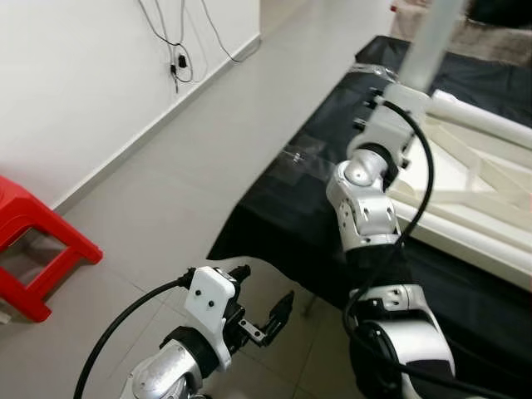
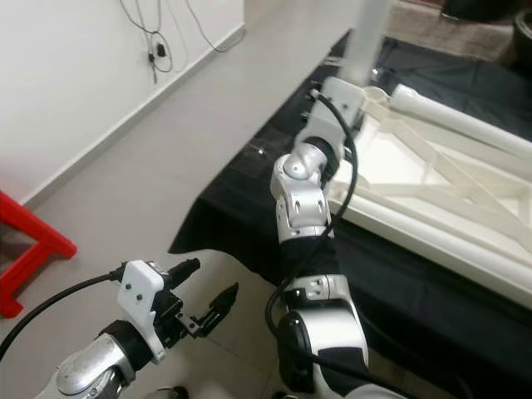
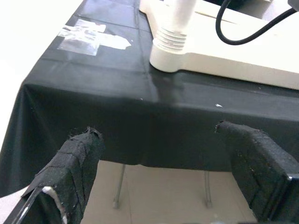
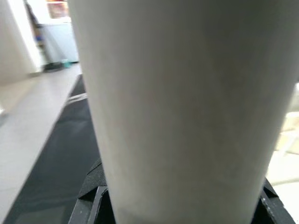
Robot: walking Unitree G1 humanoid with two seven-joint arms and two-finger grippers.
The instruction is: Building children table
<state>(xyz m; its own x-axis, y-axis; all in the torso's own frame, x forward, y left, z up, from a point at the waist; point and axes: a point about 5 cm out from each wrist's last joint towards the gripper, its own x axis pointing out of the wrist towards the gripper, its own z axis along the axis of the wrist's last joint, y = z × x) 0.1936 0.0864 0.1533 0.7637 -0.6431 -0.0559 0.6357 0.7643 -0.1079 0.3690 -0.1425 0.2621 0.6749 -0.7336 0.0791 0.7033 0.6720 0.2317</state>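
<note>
Your left gripper [image 1: 268, 320] hangs low over the floor, fingers spread apart. Your right gripper [image 4: 182, 200] squeezes the white table leg [image 1: 433, 40], standing upright on the upside-down tabletop [image 1: 465, 187] on the black cloth [image 1: 283, 208].

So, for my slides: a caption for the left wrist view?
Open left gripper facing the black-draped table, where a white leg stands in the tabletop's corner socket.

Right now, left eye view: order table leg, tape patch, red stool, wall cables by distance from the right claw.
1. Table leg, held upright in the right claw.
2. Tape patch, on the cloth, toward its left edge.
3. Wall cables, far left.
4. Red stool, leftmost, on the floor.
</note>
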